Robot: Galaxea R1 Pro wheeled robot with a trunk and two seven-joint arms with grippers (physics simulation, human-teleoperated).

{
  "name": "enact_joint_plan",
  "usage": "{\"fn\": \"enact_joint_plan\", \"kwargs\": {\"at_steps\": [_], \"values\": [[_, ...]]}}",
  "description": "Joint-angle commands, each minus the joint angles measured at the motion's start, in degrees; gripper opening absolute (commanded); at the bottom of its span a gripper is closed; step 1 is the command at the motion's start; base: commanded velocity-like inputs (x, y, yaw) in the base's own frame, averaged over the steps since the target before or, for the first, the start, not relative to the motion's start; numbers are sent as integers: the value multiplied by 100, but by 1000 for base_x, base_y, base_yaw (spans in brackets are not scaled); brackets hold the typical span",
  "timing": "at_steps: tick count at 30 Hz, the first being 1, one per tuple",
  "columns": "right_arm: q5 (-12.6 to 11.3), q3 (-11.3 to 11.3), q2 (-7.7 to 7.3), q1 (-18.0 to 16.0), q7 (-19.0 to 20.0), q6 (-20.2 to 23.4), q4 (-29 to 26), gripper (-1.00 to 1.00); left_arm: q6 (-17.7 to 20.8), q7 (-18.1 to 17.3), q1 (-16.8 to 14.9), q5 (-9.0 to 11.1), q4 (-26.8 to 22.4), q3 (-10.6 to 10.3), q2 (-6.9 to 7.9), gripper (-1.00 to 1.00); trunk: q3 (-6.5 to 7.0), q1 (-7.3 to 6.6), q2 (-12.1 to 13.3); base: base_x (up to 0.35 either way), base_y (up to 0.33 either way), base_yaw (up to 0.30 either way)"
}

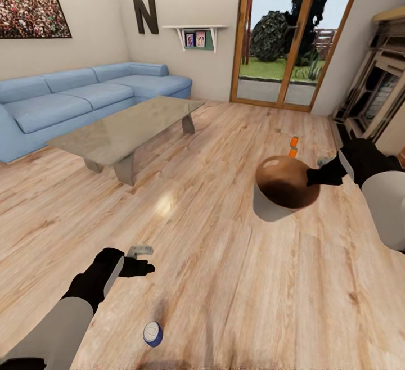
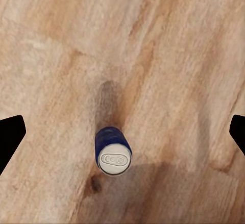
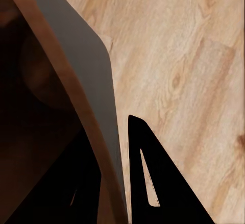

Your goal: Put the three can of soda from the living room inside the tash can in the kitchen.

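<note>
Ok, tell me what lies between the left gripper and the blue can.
Nothing: in the head view, bare wood floor separates the left gripper from the blue can. The left wrist view shows the can upright between the open fingers, untouched.

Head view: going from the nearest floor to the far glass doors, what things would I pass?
Blue can → left gripper → bin held by the right gripper → orange cans → glass doors.
</note>
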Motion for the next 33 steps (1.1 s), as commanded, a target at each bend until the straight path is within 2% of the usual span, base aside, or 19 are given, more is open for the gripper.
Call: {"fn": "enact_joint_plan", "kwargs": {"at_steps": [1, 17, 23, 33], "values": [[-63, -19, -1, -12, 10, 10, 4, -100, 0, 0, 0, 1, 0, 0, 0, 100, -27, 21, -42, 0, 0, 0], [-47, -2, -3, -161, 8, 10, 27, -100, 0, 238, 0, 9, 2, 6, 0, 100, -459, 373, -684, 0, 0, 0], [-47, 211, 5, -187, 8, 10, 27, -100, 0, 245, 0, 10, 0, 6, -19, 100, -621, 505, -925, 0, 0, 0], [-43, 267, 6, -191, 8, 10, 27, -100, 0, 246, 0, 2, 11, 5, -58, 100, -891, 724, -1326, 0, 0, 0]]}}
